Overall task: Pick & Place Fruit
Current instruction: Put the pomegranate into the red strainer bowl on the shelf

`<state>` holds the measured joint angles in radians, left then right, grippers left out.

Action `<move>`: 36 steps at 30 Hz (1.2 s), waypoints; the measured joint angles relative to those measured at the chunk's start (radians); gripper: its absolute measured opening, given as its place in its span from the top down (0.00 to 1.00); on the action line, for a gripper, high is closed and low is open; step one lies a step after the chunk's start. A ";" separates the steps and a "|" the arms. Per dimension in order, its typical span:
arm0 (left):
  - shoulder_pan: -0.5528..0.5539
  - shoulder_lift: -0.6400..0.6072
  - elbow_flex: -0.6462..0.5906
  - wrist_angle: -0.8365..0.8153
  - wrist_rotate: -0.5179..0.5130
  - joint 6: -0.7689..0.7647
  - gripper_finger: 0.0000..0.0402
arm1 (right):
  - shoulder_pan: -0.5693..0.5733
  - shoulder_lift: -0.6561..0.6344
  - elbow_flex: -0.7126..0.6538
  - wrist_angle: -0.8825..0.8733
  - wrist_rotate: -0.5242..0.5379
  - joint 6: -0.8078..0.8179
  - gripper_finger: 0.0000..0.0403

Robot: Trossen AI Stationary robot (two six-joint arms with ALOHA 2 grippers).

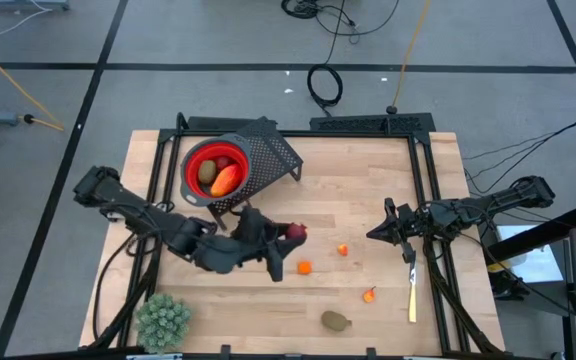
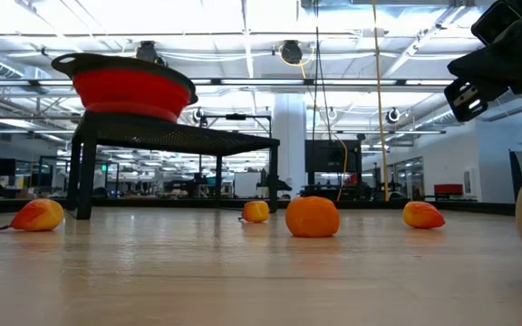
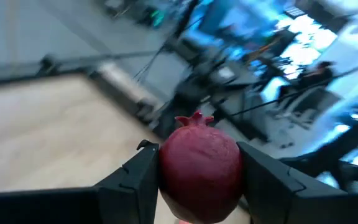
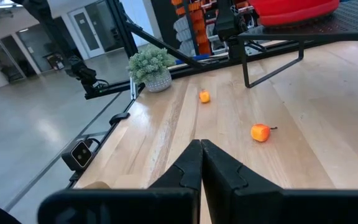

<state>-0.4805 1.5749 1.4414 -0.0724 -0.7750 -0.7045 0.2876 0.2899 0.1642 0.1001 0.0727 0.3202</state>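
A red bowl [image 1: 215, 170] sits on a black mesh stand [image 1: 263, 155] at the far left and holds a brownish-green oval and a red-orange-yellow piece. My left gripper [image 1: 290, 236] hangs over the table's middle, shut on a dark red ball [image 3: 201, 168] with a small crown. Small orange fruit pieces [image 1: 304, 267] [image 1: 343, 250] [image 1: 370, 294] and another brownish-green oval [image 1: 336, 320] lie on the wooden table. My right gripper [image 4: 201, 163] waits shut at the table's right side, with nothing between its fingers. My left gripper pinches the dark red ball by its two opposite sides [image 3: 166, 171] between the two fingers [image 3: 263, 180]. The fingers lie about level and point toward the table's right. The ball sits at their free ends [image 1: 296, 232], lifted clear of the table, crown pointing away from the wrist.
A pale green spiky plant [image 1: 163, 318] in a pot stands at the near left corner. A long yellow and white tool [image 1: 412, 288] lies near the right gripper. Black frame rails [image 1: 430, 190] run along the table's sides.
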 joint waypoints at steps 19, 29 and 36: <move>-0.016 0.003 0.000 0.603 0.550 0.643 0.55 | 0.000 0.000 0.000 0.000 0.002 -0.104 1.00; -0.016 0.004 0.000 0.726 0.801 0.702 0.55 | 0.000 0.000 0.000 0.000 0.003 -0.182 1.00; -0.016 0.004 0.000 0.728 0.804 0.702 0.55 | 0.000 0.000 0.000 0.000 0.003 -0.183 1.00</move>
<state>-0.4961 1.5791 1.4414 0.6552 0.0288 -0.0025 0.2878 0.2897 0.1642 0.1001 0.0761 0.1368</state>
